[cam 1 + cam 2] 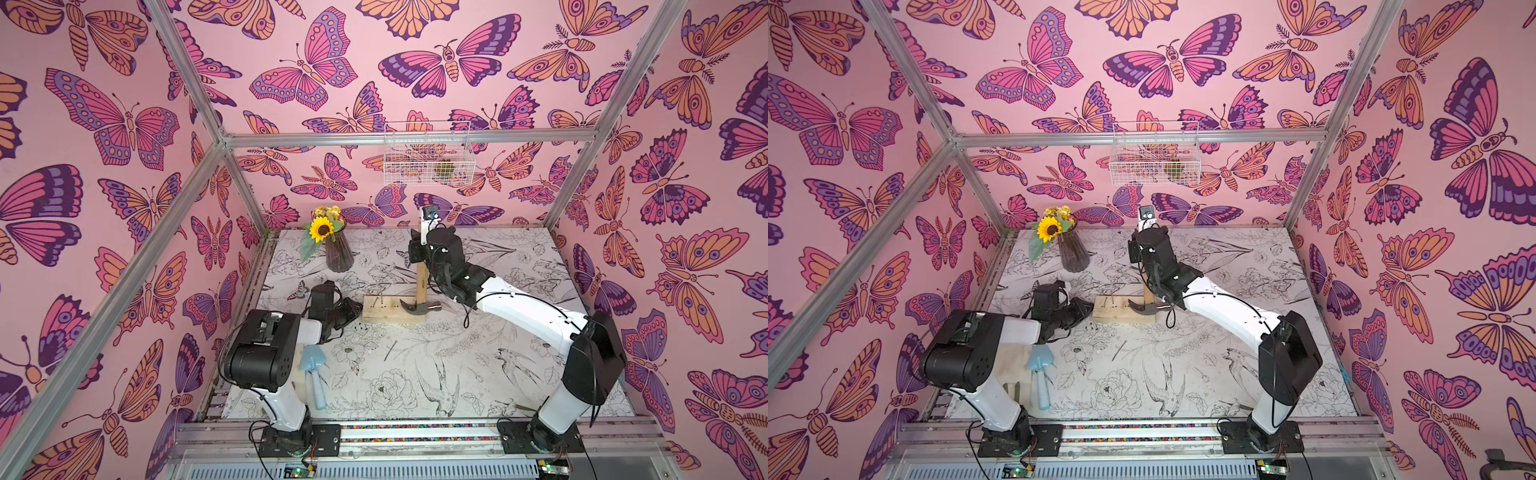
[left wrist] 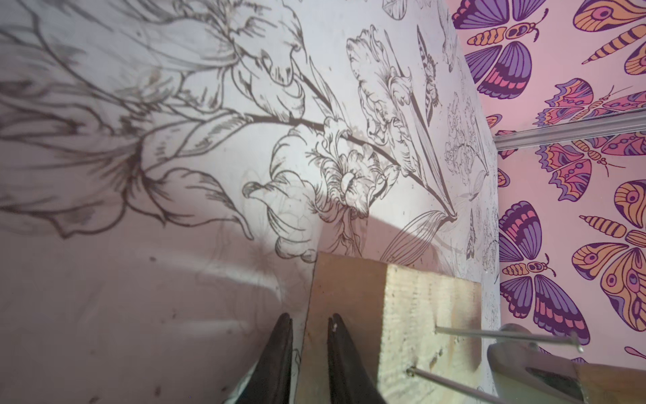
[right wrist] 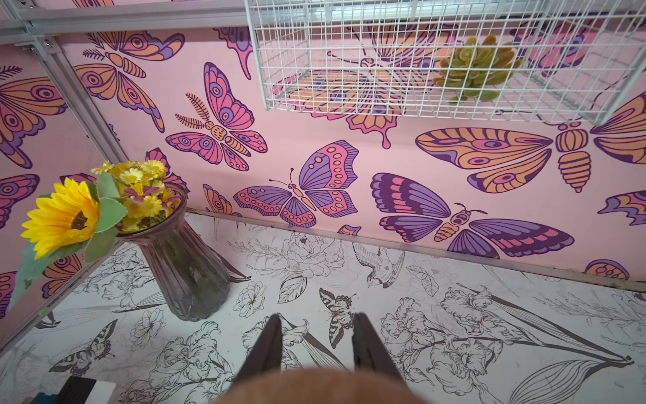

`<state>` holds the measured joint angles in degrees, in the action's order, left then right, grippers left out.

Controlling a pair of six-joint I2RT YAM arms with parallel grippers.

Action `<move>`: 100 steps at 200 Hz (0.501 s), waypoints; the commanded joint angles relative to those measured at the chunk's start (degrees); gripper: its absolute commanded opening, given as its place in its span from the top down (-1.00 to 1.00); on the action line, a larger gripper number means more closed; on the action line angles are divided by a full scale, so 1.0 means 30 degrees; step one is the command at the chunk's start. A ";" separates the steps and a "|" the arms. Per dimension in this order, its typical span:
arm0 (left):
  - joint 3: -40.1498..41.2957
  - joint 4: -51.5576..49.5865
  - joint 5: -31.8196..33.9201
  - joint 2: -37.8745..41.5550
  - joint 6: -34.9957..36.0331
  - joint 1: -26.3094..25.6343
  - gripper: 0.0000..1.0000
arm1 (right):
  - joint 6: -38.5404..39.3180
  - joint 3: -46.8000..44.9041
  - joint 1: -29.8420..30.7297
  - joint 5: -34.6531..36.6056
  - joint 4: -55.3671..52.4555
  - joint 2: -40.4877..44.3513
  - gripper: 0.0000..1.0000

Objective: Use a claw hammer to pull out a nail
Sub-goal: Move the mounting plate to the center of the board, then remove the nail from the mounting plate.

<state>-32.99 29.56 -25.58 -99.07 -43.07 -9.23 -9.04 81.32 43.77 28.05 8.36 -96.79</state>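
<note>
The claw hammer (image 1: 420, 305) stands head-down on the right half of a pale wood block (image 1: 380, 318) in both top views. Its grey head (image 1: 1144, 308) rests on the block, and its claw points left toward two nails (image 1: 376, 300) standing up from the wood. My right gripper (image 1: 422, 259) is shut on the wooden handle (image 3: 314, 388), high above the head. My left gripper (image 1: 359, 309) lies low at the block's left end. Its fingers (image 2: 279, 353) are slightly apart and clamp nothing. In the left wrist view the nails (image 2: 503, 334) stick out in front of the hammer head (image 2: 524, 363).
A glass vase of sunflowers (image 1: 338, 255) stands at the back left of the table. A pale-blue plastic trowel (image 1: 313, 374) lies beside my left arm. A white wire basket (image 1: 428, 156) hangs on the back wall above the right gripper. Frame posts line the sides.
</note>
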 commanded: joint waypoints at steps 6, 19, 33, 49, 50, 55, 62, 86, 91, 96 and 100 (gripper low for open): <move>0.0612 0.0552 -0.0380 0.0416 -0.0423 -0.0605 0.55 | 0.0786 0.1404 0.0481 0.1005 0.2192 0.0728 1.00; 0.0634 0.0629 -0.0389 0.0417 -0.0526 -0.0858 0.56 | 0.1262 0.1697 0.0744 0.1362 0.2185 0.0468 1.00; 0.0651 0.0744 -0.0356 0.0425 -0.0625 -0.1016 0.56 | 0.1892 0.2021 0.1095 0.1677 0.2307 0.0176 1.00; 0.0627 0.0869 -0.0399 0.0488 -0.0700 -0.1174 0.56 | 0.2683 0.2481 0.1455 0.2135 0.2388 -0.0269 1.00; 0.0612 0.0869 -0.0389 0.0480 -0.0701 -0.1172 0.55 | 0.2745 0.2511 0.1489 0.2149 0.2393 -0.0321 1.00; 0.0583 0.0869 -0.0359 0.0470 -0.0702 -0.1231 0.56 | 0.3005 0.2702 0.1587 0.2336 0.2382 -0.0462 1.00; 0.0526 0.0861 -0.0320 0.0436 -0.0722 -0.1332 0.56 | 0.3365 0.2951 0.1708 0.2557 0.2412 -0.0701 1.00; 0.0259 0.0869 -0.0459 0.0141 -0.0779 -0.1391 0.55 | 0.4573 0.3727 0.2017 0.3129 0.2473 -0.1449 1.00; 0.0253 0.0867 -0.0487 0.0125 -0.0761 -0.1401 0.55 | 0.4866 0.3888 0.2107 0.3301 0.2526 -0.1613 1.00; 0.0225 0.0884 -0.0427 0.0065 -0.0786 -0.1427 0.55 | 0.5178 0.4009 0.2178 0.3473 0.2624 -0.1782 1.00; 0.0232 0.0912 -0.0409 0.0065 -0.0790 -0.1442 0.55 | 0.5442 0.4082 0.2237 0.3625 0.2720 -0.1881 1.00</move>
<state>-31.92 31.35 -25.74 -98.72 -45.15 -13.06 0.25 88.14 49.54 34.24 9.08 -102.10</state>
